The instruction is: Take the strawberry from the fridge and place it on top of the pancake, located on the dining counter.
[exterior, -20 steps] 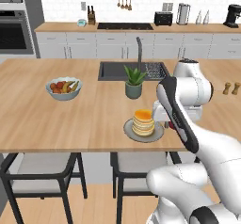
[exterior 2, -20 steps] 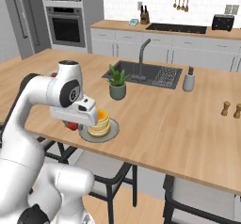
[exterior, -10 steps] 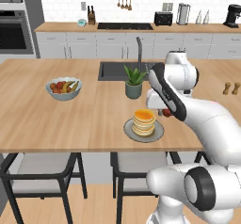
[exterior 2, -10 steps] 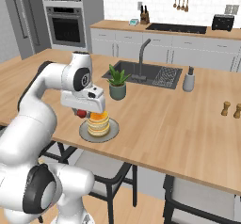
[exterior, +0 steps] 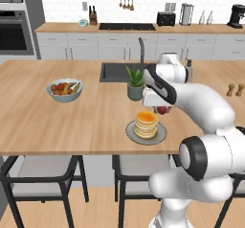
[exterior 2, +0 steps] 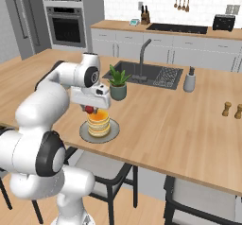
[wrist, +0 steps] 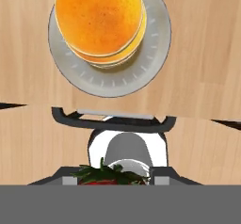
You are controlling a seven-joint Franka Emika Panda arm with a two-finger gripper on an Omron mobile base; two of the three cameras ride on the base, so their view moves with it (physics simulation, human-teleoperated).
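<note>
Gripping the strawberry (exterior: 162, 110), gripper (exterior 2: 90, 109) beside pancake (wrist: 100, 20).

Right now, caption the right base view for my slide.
Gripper holds the strawberry beside the pancake on the dining counter.

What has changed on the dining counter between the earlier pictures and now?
The gripper, shut on the strawberry, has swung from the counter's near edge in toward the pancake and now hangs close beside the stack, not yet over its top. Nothing was let go. The pancake on its plate, the fruit bowl and the potted plant stayed where they were.
</note>
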